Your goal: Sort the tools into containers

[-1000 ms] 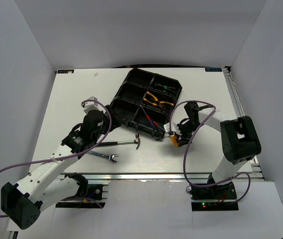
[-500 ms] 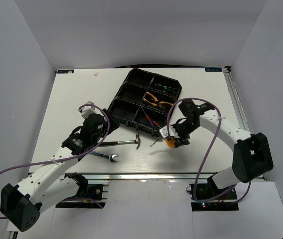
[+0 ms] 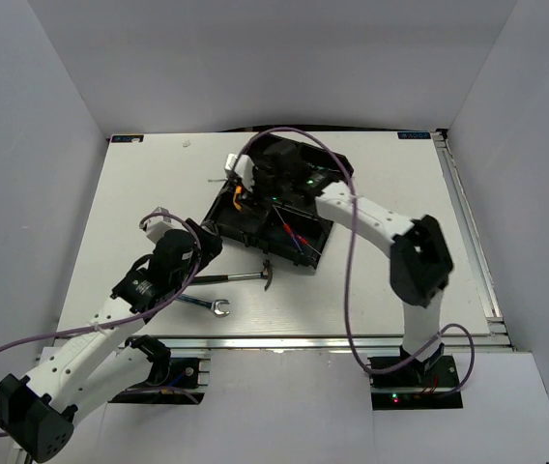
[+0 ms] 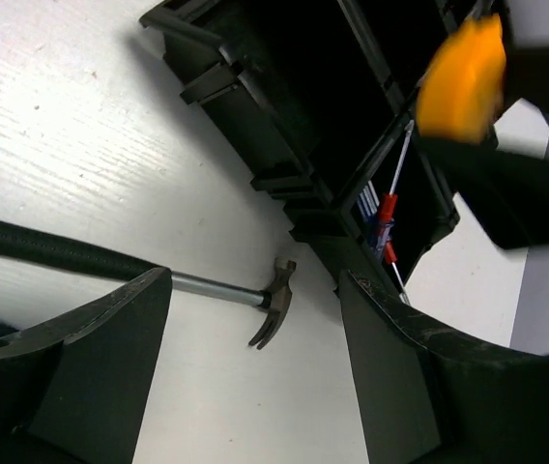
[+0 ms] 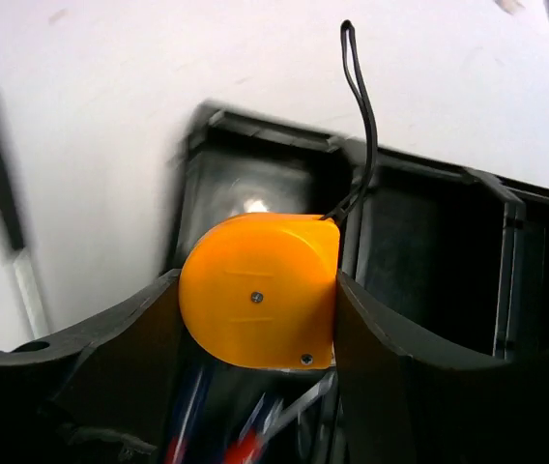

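Observation:
My right gripper is shut on the orange tape measure and holds it above the left side of the black tray, over a left compartment. From above, the tape measure shows just under the right gripper. Red and blue screwdrivers lie in the near right compartment. The black-handled hammer and silver wrench lie on the table in front of the tray. My left gripper hangs open above the hammer, holding nothing. My right arm hides the pliers.
The tray sits at an angle in the middle of the white table. The right arm stretches across the tray from the right. A thin black loop sticks up from the tape measure. White walls close the table in on three sides.
My right arm has swung the tape measure from the table right of the tray, across it, to above its left compartments. The left gripper has narrowed a little and drawn slightly left.

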